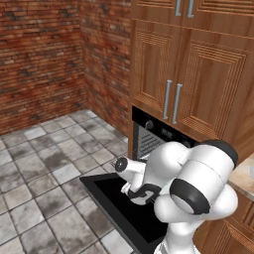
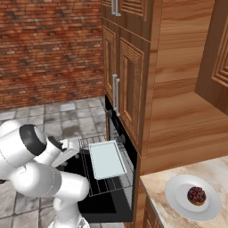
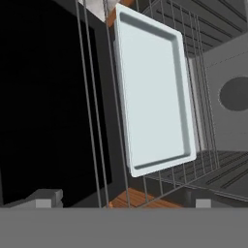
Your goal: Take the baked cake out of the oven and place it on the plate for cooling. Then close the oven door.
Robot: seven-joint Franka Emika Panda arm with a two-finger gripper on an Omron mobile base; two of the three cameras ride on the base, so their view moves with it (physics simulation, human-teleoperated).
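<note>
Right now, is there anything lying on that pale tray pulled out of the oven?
No, the pale tray on the pulled-out wire rack is bare, and a dark red-brown cake already sits on the white plate on the counter.

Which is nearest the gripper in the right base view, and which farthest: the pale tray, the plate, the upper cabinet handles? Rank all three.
1. Pale tray, on the pulled-out rack beside the gripper.
2. Upper cabinet handles, above the oven.
3. Plate, on the counter at lower right.

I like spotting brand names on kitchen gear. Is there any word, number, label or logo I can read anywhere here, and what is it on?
None can be read.
The oven control strip shows knobs and a small display, too blurred to read.
The cabinet doors, tray, plate and oven door carry no markings.
</note>
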